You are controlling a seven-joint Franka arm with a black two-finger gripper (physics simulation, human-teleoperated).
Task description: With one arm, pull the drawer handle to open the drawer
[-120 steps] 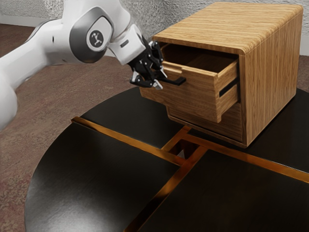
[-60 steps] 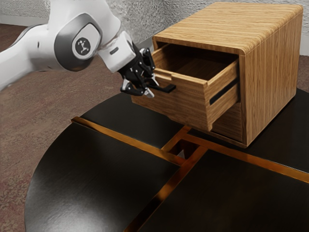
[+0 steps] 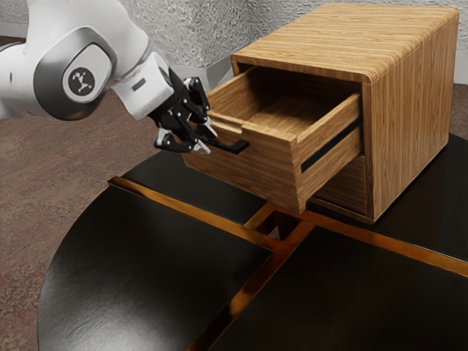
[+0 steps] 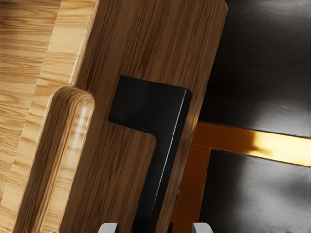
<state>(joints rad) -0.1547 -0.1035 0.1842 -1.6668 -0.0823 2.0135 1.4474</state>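
The hand (image 3: 199, 141) is holding its open fingers either side of the handle (image 3: 232, 147) at nine o'clock of the open drawer (image 3: 278, 157); the wrist view is revealing the handle's bent foot.

The round black surface (image 3: 146, 285) spreads from 3 to 9 o'clock in the exterior view. Copper-coloured inlay strips (image 3: 190, 212) cross it and meet near the centre. Reddish-brown floor (image 3: 66, 168) lies at 9 o'clock, and a rough grey wall (image 3: 190, 29) stands at 12 o'clock.

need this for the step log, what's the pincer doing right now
Pincer: open, its fingers either side of the black drawer handle; the drawer stands well open.
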